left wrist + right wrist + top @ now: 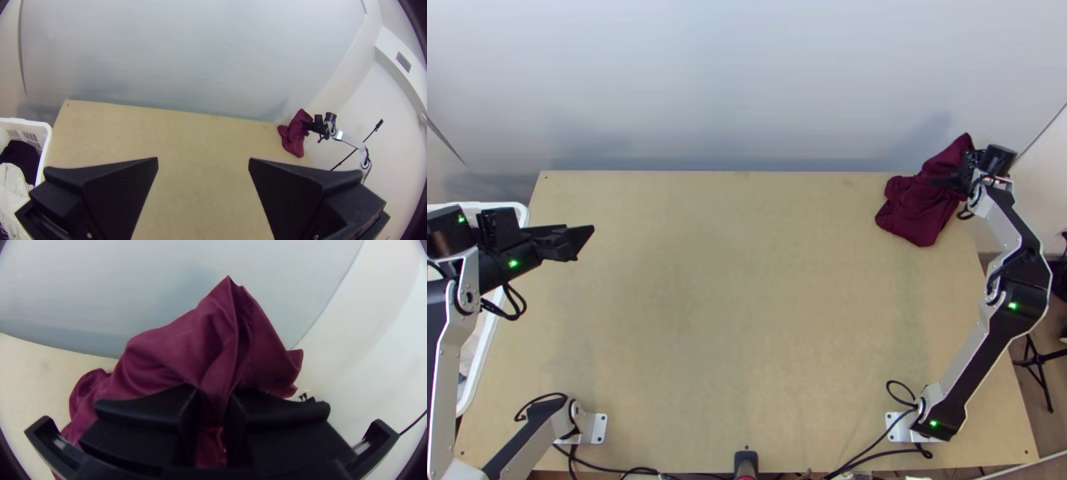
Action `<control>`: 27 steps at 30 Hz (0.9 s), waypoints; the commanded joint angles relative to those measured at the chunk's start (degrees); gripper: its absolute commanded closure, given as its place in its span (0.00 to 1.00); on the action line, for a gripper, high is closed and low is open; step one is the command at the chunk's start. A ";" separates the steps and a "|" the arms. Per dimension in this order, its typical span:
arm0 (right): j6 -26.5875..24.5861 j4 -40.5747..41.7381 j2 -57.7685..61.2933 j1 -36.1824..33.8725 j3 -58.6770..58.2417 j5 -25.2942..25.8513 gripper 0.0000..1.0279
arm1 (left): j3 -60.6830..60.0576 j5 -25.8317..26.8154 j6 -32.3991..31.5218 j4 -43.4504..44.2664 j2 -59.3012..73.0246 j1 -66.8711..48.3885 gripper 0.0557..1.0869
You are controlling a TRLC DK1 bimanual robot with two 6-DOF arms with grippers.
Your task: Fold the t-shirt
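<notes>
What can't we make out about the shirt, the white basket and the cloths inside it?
- Which part of the shirt the right pincer grips: right wrist view, bunched folds and fingers hide it.
- Sleeves and collar: top view, lost in the bunching.
- Basket outline: top view, left arm covers part.
- Dark cloth, pale cloth: left wrist view, edge cuts both off.

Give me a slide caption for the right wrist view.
The right gripper pinches bunched maroon cloth between its two black fingers, with a peak of fabric beyond their tips.
</notes>
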 commanded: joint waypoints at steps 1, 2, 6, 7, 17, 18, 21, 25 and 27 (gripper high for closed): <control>1.31 -1.76 3.00 0.73 1.74 -2.53 0.97 | -2.05 0.00 0.22 -0.93 -2.94 0.80 0.04; 1.84 -2.64 3.00 0.73 1.30 -2.53 0.97 | -2.14 0.00 0.22 -1.19 -3.03 0.80 0.04; 4.30 -3.96 0.45 0.20 -3.71 -2.79 0.48 | -1.97 0.09 0.22 -1.55 -3.73 0.72 0.04; 5.00 -3.96 -0.52 0.03 -4.85 -2.79 0.15 | -2.05 0.09 0.13 -1.55 -3.73 0.72 0.04; 15.81 -8.62 -25.04 -2.08 -25.33 -9.38 0.03 | -2.23 0.18 -1.54 -1.72 -5.93 -0.51 0.04; 16.25 -9.50 -28.12 -2.52 -27.53 -10.26 0.03 | -2.58 0.18 -1.54 -1.81 -6.37 -0.51 0.04; 17.40 -13.54 -36.82 -2.96 -33.15 -13.95 0.03 | -3.81 0.18 -1.54 -1.90 -7.60 -0.43 0.04; 17.40 -19.17 -44.64 0.90 -37.81 -15.98 0.04 | -5.66 0.09 -1.45 -1.99 -9.18 -0.07 0.04; 18.10 -21.28 -45.52 3.63 -38.16 -15.98 0.15 | -6.54 0.09 -1.36 -2.07 -10.23 -0.07 0.04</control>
